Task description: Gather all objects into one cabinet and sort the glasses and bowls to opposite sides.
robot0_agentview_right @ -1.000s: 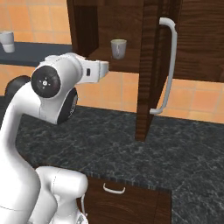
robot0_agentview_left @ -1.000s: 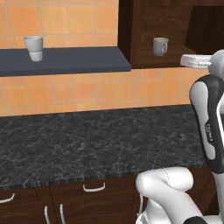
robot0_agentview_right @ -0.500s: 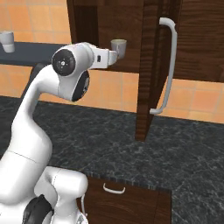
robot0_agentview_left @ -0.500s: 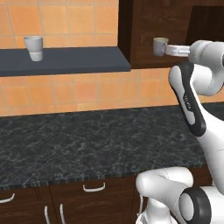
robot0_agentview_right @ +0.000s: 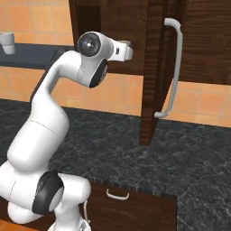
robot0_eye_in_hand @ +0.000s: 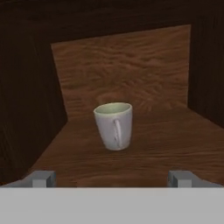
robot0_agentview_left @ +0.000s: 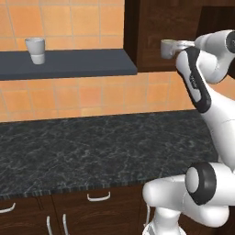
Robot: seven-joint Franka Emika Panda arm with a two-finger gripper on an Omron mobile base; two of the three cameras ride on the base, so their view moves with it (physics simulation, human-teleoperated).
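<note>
Hand view: a grey-beige mug (robot0_eye_in_hand: pixel 113 126) stands upright on the wooden floor of the cabinet (robot0_eye_in_hand: pixel 127 65), near the centre of the compartment, its handle turned toward the camera. The pincer (robot0_eye_in_hand: pixel 112 178) is released, its two tips spread wide at 7 and 5 o'clock, short of the mug and not touching it. Left base view: the same mug (robot0_agentview_left: pixel 167 48) sits at 2 o'clock inside the dark brown cabinet (robot0_agentview_left: pixel 156 27), with the arm's hand reaching toward it from the right. A pale tumbler (robot0_agentview_left: pixel 36 50) stands upright at 10 o'clock on the blue-grey shelf (robot0_agentview_left: pixel 69 64), well apart from the mug. The dark speckled desk (robot0_agentview_left: pixel 92 147) lies below. Right base view: the cabinet door (robot0_agentview_right: pixel 153 67) stands open, its pale curved handle (robot0_agentview_right: pixel 173 67) at 2 o'clock.
</note>
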